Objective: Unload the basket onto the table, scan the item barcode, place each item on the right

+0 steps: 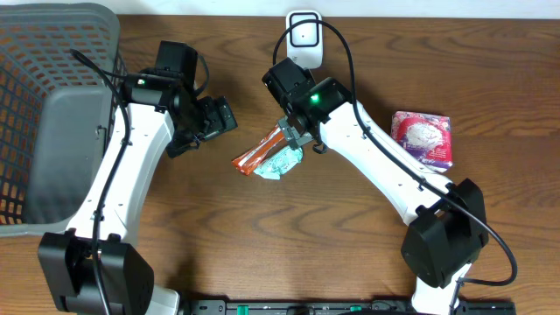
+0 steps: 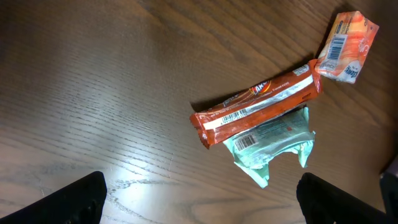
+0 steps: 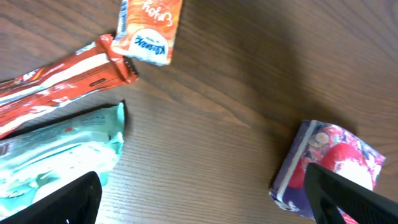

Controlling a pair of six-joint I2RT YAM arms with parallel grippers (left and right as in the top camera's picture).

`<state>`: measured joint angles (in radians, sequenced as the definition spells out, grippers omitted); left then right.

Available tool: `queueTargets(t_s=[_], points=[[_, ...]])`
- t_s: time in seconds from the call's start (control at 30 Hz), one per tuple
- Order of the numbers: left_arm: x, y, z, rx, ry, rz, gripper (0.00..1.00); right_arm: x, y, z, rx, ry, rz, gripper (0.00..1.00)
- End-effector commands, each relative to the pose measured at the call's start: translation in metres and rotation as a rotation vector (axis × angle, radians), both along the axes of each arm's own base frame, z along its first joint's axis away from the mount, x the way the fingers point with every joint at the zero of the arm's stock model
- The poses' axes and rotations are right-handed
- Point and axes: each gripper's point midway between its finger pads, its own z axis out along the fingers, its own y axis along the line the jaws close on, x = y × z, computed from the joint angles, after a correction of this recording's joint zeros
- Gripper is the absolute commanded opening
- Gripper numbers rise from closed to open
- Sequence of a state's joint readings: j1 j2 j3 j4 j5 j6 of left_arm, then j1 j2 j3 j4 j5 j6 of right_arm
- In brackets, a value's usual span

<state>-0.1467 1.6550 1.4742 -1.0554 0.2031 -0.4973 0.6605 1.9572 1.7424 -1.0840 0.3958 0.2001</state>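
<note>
Three packets lie together mid-table. A long red-orange bar shows a barcode near its left end. A mint-green pouch lies against it, barcode up. A small orange tissue pack sits at the bar's right end. My left gripper is open above bare wood, short of the pouch. My right gripper is open too, with wood between its fingers, the mint pouch to its left and a purple-and-pink packet to its right. In the overhead view the right gripper hovers over the bar's upper end.
A white scanner-like device stands at the table's back edge, just behind my right wrist. A grey mesh basket fills the left side. The purple-and-pink packet lies alone at the right.
</note>
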Motion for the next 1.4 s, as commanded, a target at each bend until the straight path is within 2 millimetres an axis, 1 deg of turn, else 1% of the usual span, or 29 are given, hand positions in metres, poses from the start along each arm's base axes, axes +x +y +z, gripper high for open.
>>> queueTargets(t_s=[0.0, 0.07, 0.17, 0.87, 1.07, 1.13, 1.2, 1.3, 1.37], points=[[0.002, 0.002, 0.001, 0.012, -0.002, -0.002, 0.98, -0.003, 0.009, -0.001, 0.038, 0.024, 0.022, 0.99], [0.002, 0.002, 0.001, 0.012, -0.002, -0.002, 0.98, -0.006, 0.015, -0.003, 0.069, 0.048, 0.033, 0.99], [0.002, 0.002, 0.001, 0.012, -0.002, -0.002, 0.98, -0.009, 0.017, -0.004, 0.084, 0.064, 0.039, 0.99], [0.002, 0.002, 0.001, 0.012, -0.002, -0.002, 0.98, -0.009, 0.018, -0.005, 0.089, 0.068, 0.040, 0.99], [0.002, 0.002, 0.001, 0.012, -0.002, -0.002, 0.98, -0.007, 0.015, -0.003, 0.075, 0.056, 0.034, 0.99], [0.002, 0.002, 0.001, 0.012, -0.002, -0.002, 0.98, 0.000, 0.003, 0.003, 0.025, 0.011, 0.009, 0.99], [0.002, 0.002, 0.001, 0.012, -0.002, -0.002, 0.98, 0.010, -0.011, 0.014, -0.029, -0.044, -0.023, 0.99], [0.002, 0.002, 0.001, 0.012, -0.002, -0.002, 0.98, 0.023, -0.042, 0.038, -0.141, -0.142, -0.091, 0.99], [0.002, 0.002, 0.001, 0.011, -0.002, -0.002, 0.98, 0.029, -0.063, 0.051, -0.205, -0.183, -0.135, 0.99]])
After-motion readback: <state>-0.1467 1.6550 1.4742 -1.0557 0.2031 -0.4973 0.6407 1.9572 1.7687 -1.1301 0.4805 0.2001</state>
